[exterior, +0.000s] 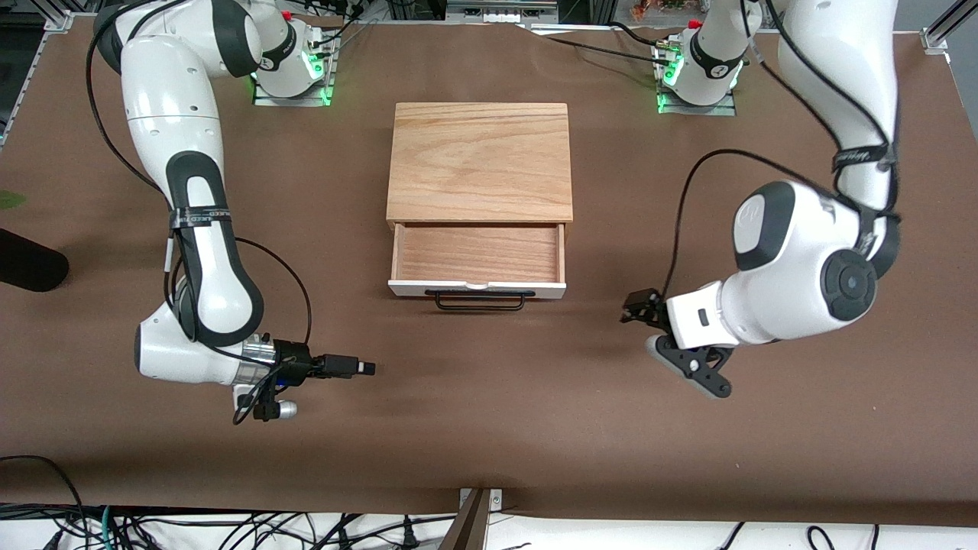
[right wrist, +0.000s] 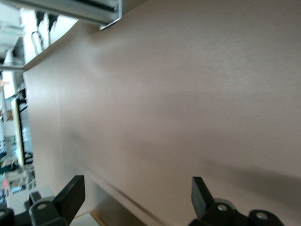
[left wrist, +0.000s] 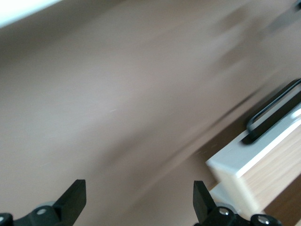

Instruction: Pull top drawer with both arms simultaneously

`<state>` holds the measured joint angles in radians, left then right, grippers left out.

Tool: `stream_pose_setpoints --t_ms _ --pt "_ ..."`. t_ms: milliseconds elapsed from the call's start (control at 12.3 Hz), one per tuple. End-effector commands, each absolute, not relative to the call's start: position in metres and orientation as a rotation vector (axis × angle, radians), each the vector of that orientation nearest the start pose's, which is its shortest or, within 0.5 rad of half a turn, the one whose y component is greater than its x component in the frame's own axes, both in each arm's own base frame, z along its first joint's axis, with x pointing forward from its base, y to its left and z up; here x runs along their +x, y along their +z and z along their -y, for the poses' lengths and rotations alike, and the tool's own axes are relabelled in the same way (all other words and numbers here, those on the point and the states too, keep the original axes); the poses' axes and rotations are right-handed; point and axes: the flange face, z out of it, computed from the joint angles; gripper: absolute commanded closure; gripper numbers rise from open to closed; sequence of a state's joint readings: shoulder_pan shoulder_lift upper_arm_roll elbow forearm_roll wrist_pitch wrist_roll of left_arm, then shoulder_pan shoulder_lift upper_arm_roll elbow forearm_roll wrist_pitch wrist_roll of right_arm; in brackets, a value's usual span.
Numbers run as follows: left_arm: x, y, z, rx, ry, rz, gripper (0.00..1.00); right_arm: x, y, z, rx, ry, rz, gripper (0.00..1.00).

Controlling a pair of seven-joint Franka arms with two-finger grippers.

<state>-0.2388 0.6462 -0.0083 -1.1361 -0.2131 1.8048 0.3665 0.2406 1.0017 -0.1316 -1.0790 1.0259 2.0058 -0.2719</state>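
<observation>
1. Sitting mid-frame, the top drawer point(exterior: 478, 263) is pulled out, its handle point(exterior: 480, 299) running sideways.
2. Left tool point(exterior: 640, 312) and right tool point(exterior: 367, 368) hang released beside it, left higher.

Top drawer point(exterior: 477, 263) pulled out of cabinet point(exterior: 479, 160), wire handle point(exterior: 479, 299) jutting toward front camera. Bare brown bench point(exterior: 489, 412) between handle and bench's near edge. Left pincer point(exterior: 663, 330) spread wide over bench toward left arm's end, apart from drawer corner. Right pincer point(exterior: 368, 368) spread wide over bench toward right arm's end, apart from handle. Open gaps on both sides of handle.
</observation>
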Motion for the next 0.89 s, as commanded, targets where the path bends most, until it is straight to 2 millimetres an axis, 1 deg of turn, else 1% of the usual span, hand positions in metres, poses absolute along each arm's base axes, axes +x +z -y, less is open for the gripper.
stream_pose_setpoints --t_ms 0,81,162,244,325,406,487,569,650,731,812 --pt "0.693 0.477 0.172 -3.051 0.005 -0.934 0.00 0.763 0.234 -0.189 -2.441 0.013 -0.190 0.00" --pt "0.685 0.493 0.167 -3.015 0.037 -0.932 0.00 0.764 0.251 -0.196 -2.471 -0.008 -0.223 0.00" --pt "0.679 0.512 0.156 -2.996 0.025 -0.920 0.00 0.765 0.258 -0.191 -2.516 -0.018 -0.256 0.00" --pt "0.671 0.521 0.141 -3.007 0.027 -0.893 0.00 0.764 0.270 -0.179 -2.571 -0.028 -0.250 0.00" --pt "0.658 0.533 0.127 -3.016 0.025 -0.858 0.00 0.753 0.279 -0.157 -2.661 -0.022 -0.235 0.00" --pt "0.645 0.541 0.112 -3.024 0.027 -0.831 0.00 0.743 0.289 -0.137 -2.769 -0.028 -0.178 0.00" --pt "0.631 0.548 0.100 -3.031 0.037 -0.808 0.00 0.737 0.300 -0.116 -2.875 -0.038 -0.122 0.00" --pt "0.617 0.553 0.084 -3.044 0.046 -0.759 0.00 0.727 0.316 -0.096 -2.971 -0.048 -0.065 0.00" --pt "0.606 0.555 0.068 -3.064 0.058 -0.685 0.00 0.718 0.338 -0.076 -3.033 -0.072 -0.033 0.00" --pt "0.595 0.554 0.064 -3.080 0.075 -0.619 0.00 0.708 0.359 -0.056 -3.063 -0.093 -0.034 0.00" --pt "0.588 0.555 0.059 -3.094 0.077 -0.534 0.00 0.696 0.387 -0.031 -3.062 -0.117 -0.079 0.00"
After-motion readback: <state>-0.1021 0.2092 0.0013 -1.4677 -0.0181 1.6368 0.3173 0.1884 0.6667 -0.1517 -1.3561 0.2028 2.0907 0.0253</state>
